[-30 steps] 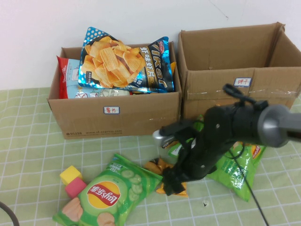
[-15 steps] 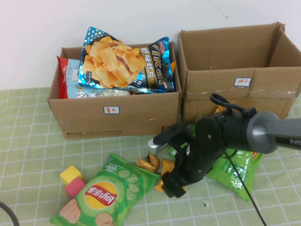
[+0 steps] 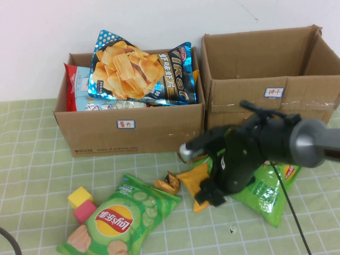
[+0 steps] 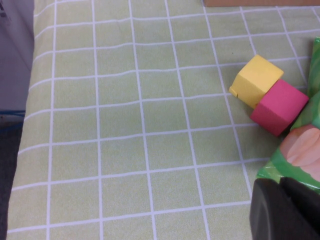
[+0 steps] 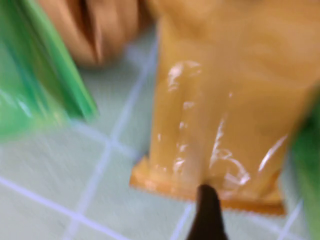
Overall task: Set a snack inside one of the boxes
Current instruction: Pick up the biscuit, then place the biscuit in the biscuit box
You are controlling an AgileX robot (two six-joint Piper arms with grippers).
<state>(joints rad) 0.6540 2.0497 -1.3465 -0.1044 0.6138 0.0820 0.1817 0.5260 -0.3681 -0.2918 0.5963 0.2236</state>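
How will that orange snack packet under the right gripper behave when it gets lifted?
The orange packet looks like thin glossy film, so probably light, floppy and a bit slippery. The right gripper is at its crimped end, so it may dangle. The left gripper is shut, parked by the yellow and pink blocks.

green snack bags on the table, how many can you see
2. One Lay's bag lies at the front beside the yellow and pink cubes; the other green bag lies before the right box, partly under the right arm, whose right gripper is at the orange packet. More may be hidden.
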